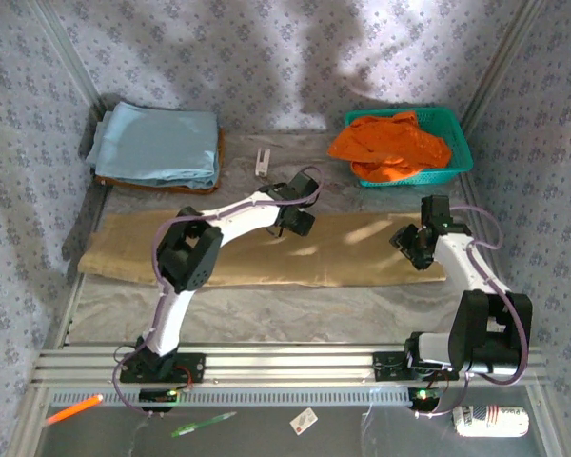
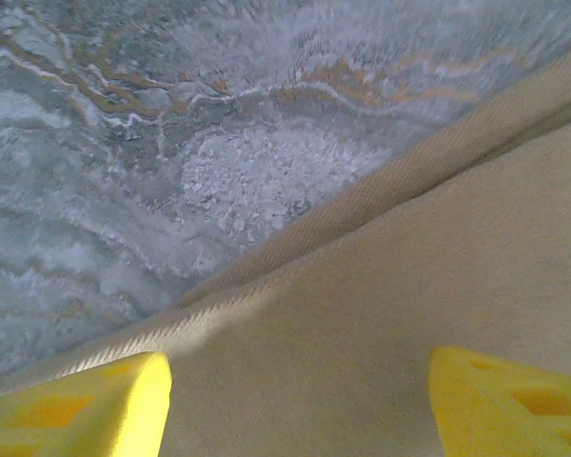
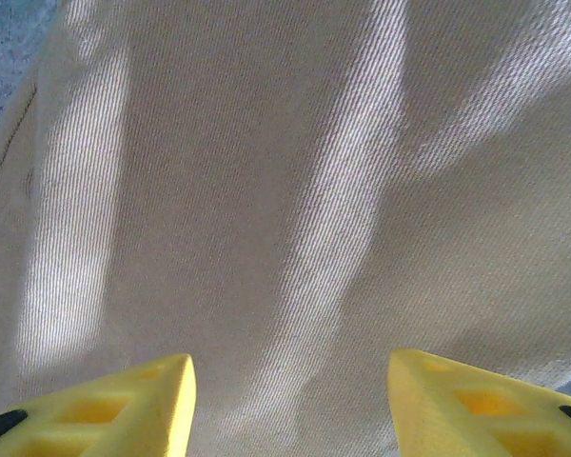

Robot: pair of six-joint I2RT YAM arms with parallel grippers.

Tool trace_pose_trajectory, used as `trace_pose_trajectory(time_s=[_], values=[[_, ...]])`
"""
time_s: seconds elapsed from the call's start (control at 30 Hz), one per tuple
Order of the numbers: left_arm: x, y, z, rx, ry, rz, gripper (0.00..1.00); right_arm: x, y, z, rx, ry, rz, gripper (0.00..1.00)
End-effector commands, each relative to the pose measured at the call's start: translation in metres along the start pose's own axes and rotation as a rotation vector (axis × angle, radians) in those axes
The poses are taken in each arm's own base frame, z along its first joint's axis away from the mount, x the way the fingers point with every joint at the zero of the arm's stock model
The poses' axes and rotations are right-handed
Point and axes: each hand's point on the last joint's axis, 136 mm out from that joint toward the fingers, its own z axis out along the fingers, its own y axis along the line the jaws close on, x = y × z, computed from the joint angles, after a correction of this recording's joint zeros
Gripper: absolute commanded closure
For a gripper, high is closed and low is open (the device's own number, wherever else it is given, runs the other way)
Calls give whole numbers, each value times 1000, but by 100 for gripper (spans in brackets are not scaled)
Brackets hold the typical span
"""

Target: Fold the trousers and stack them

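Grey marbled desk [image 1: 266, 305] carries everything, walled in by patterned cloth. Tan trousers [image 1: 343, 255] lie flat across its middle as one long band running left to right, from near the left rail almost to the right arm. A folded light blue cloth [image 1: 157, 143] sits on a brown layer at the far left corner, well apart from the trousers. A green basket [image 1: 462, 162] at the far right holds a crumpled orange garment [image 1: 390, 143].

The left arm reaches from its base across the trousers, and the left tool [image 1: 300, 224] hangs at their far edge near the middle. In its wrist view the left tool [image 2: 295, 400] has its yellow fingers [image 2: 86, 409] spread wide with nothing between them, above the trousers' [image 2: 409, 286] hem edge where cloth meets desk.

The right tool [image 1: 414, 248] is over the trousers' right end. In its wrist view the right tool [image 3: 290, 400] also stands open and empty above ribbed tan fabric [image 3: 295, 190].

A small white item [image 1: 263, 160] lies beyond the trousers, between the cloth and the basket.
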Motion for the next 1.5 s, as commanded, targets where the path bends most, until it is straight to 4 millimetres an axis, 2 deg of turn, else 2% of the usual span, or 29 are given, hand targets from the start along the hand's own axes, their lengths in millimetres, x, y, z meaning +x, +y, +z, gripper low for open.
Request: trace_pose_trajectory(time_s=[0.0, 0.13, 0.3, 0.4, 0.5, 0.63, 0.77, 0.97, 1.07, 1.23, 1.33, 1.37, 1.47], values=[[-18, 12, 3, -46, -13, 145, 28, 6, 4, 0, -44, 16, -27, 43], [-24, 11, 16, -62, -21, 193, 29, 10, 2, 5, -47, 31, -39, 43], [-28, 10, 23, -74, -33, 233, 44, 13, -1, 11, -41, 49, -46, 43], [-27, 9, 26, -70, -34, 242, 61, 12, -1, 12, -43, 52, -45, 43], [-23, 4, 26, -37, -34, 244, 74, 12, -1, 11, -40, 52, -44, 43], [-21, 6, 24, -33, -42, 250, 100, 10, -3, 10, -36, 48, -35, 44], [-25, 12, 16, -50, -57, 255, 100, 9, -6, 10, -33, 46, -29, 44], [-43, 24, -14, -86, -142, 249, 100, 11, -11, 13, -27, 51, -17, 44], [-48, 30, -23, -104, -171, 245, 100, 13, -12, 14, -28, 55, -16, 44], [-54, 40, -27, -133, -190, 232, 100, 13, -13, 14, -28, 54, -14, 44], [-55, 34, -22, -93, -169, 258, 100, 14, -13, 15, -32, 57, -13, 44], [-53, 32, -17, -83, -147, 278, 95, 15, -13, 16, -35, 58, -13, 44], [-46, 26, -3, -53, -115, 349, 68, 17, -13, 17, -40, 66, -13, 44]])
